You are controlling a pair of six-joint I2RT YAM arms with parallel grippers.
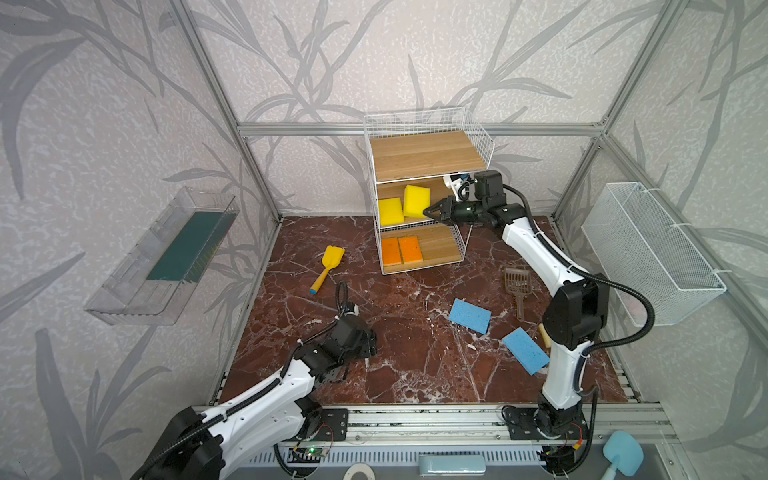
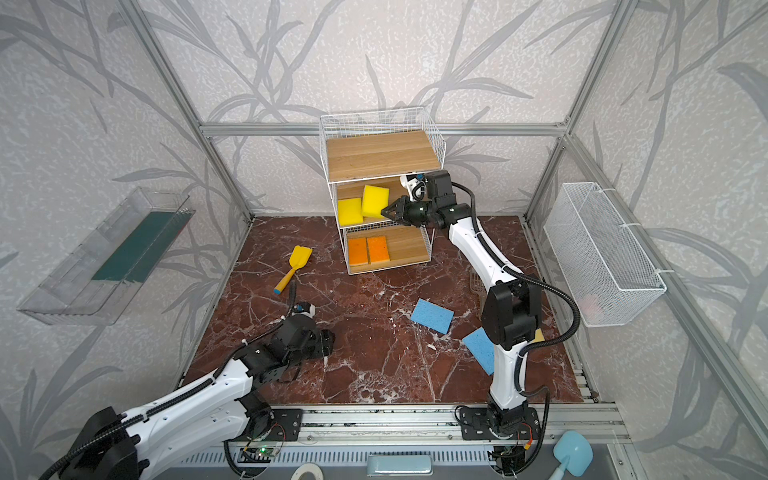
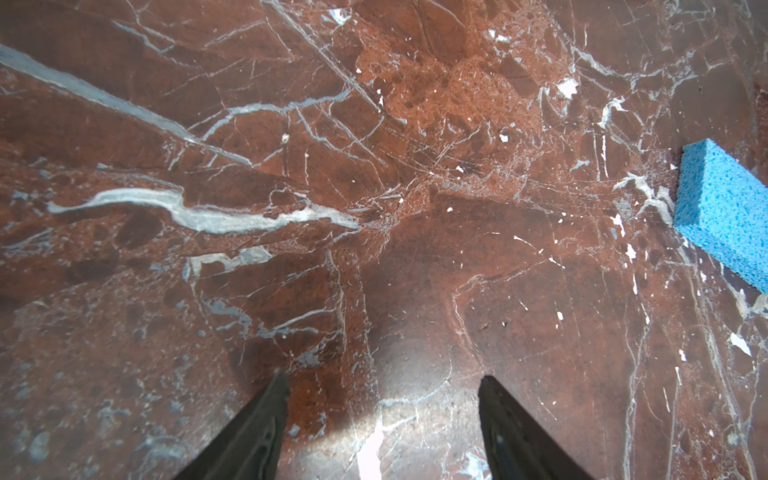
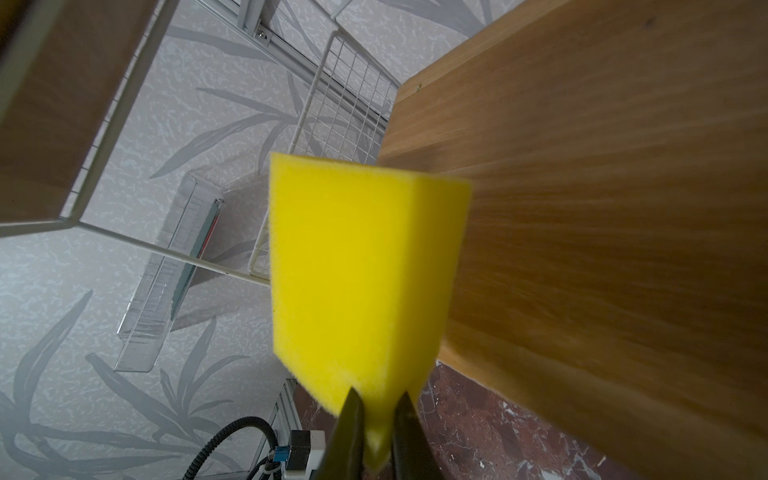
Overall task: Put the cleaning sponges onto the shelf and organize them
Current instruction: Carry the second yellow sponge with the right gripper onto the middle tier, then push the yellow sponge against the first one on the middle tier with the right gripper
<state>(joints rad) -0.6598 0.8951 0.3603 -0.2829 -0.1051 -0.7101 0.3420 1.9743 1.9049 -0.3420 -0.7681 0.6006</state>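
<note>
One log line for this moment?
right claw: shut on yellow sponge, at shelf middle tier | left claw: open, empty, over table | blue sponges: two on table

Robot lab cell, dressed like a home: aluminium frame (image 1: 299, 129), leaf-print wall panels (image 1: 104, 124), marble-look tabletop (image 1: 415, 353), left arm (image 1: 257, 407) and right arm (image 1: 536, 249) bolted to slotted rail (image 1: 415, 419) at near edge.

Blue sponge (image 3: 725, 216) cut off (view edge).

On my marble table (image 1: 395, 365) lie a yellow shovel (image 1: 326, 270) and a brown scoop (image 1: 516, 280), well apart. A clear tray (image 1: 137, 286) hangs at my left, a mesh basket (image 1: 652, 253) at my right.
</note>
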